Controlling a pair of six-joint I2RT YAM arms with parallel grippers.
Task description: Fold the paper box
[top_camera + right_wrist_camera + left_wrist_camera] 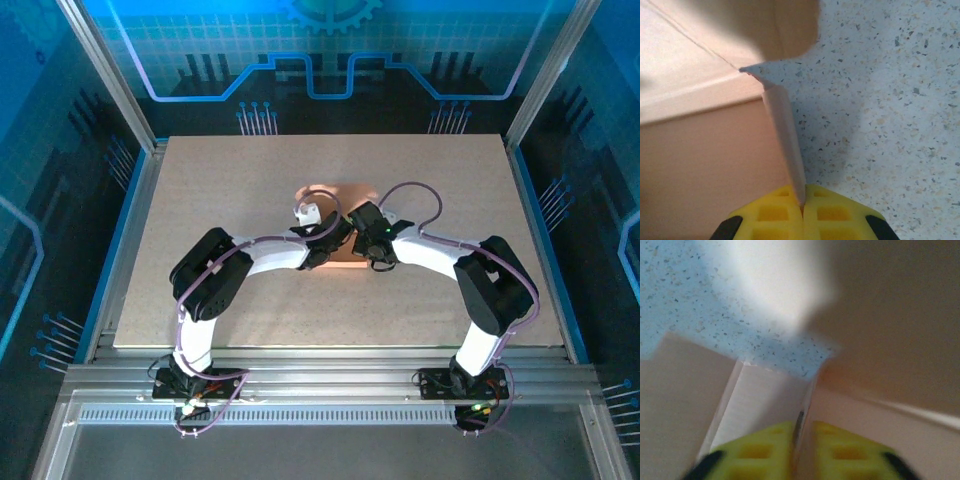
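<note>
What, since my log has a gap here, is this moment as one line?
task: fold paper box | left end effector: straddles box wall, grip unclear | right end effector: shut on box flap

The whole thing sits on a pale speckled table top (pixel 220 190) edged with aluminium rails (pixel 330 378), and metal posts (pixel 105 70) go up at the back corners. All around are glowy blue panels (pixel 50 200) with circuit-trace artwork, and the back wall (pixel 420 50) has a gear graphic (pixel 330 12) up top. The light is cool and bluish, and pretty even across the table.
</note>
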